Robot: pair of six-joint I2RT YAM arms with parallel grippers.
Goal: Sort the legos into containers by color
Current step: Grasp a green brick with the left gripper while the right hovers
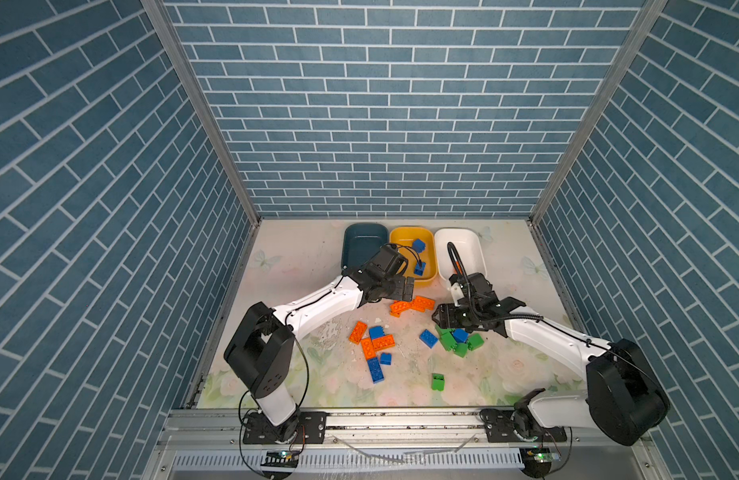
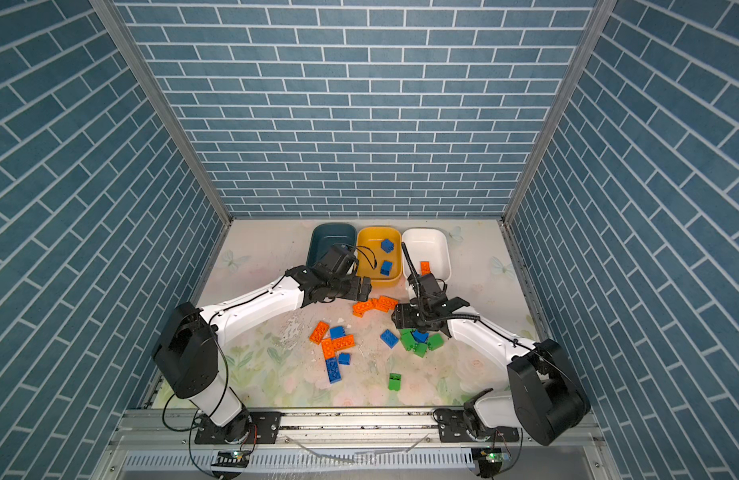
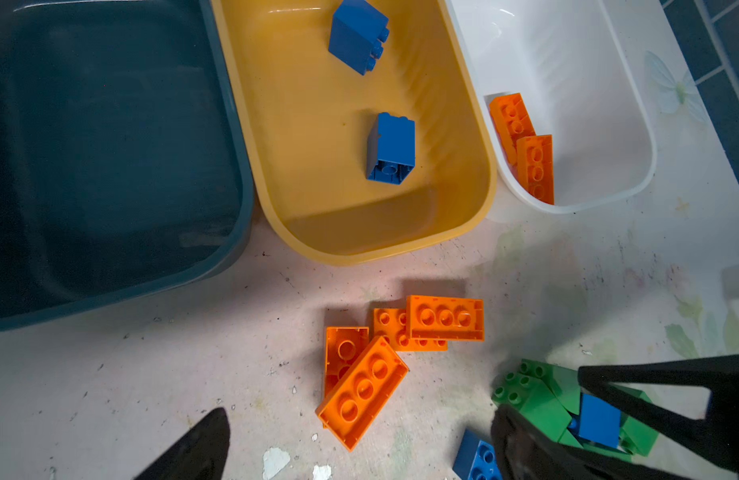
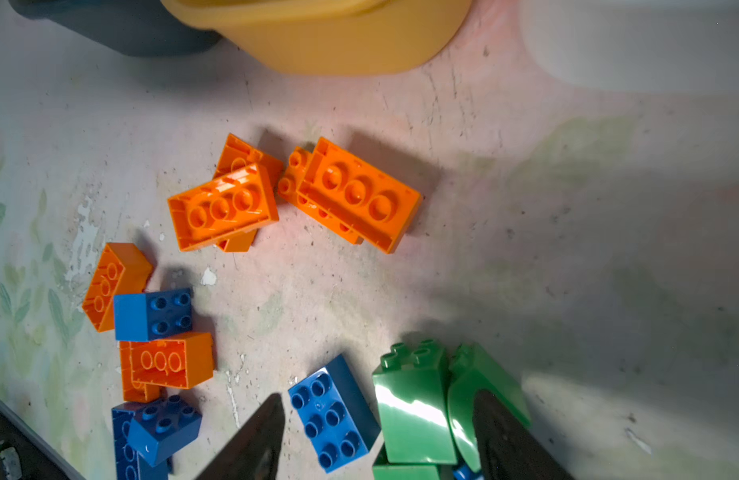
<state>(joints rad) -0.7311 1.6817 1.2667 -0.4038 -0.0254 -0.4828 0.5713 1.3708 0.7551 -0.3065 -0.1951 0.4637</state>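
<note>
Right claw [image 4: 380, 399] stands part open, low over the worktop [image 4: 567, 249], fingers astride a green brick [image 4: 413, 415] and a blue brick [image 4: 332, 415]; no grip evident. Left claw [image 1: 407, 291] gapes wide, holding nothing, above four loose orange bricks [image 3: 401, 353]. Beyond it: teal tub [image 3: 110, 166]; yellow tub [image 3: 276, 166] containing two blue bricks [image 3: 390, 147]; white tub [image 3: 588, 104] containing two orange bricks [image 3: 534, 166].

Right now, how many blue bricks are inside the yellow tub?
2. The far blue brick lies toward the back end of the yellow tub; the near blue brick lies toward its front end. None seems hidden.
</note>
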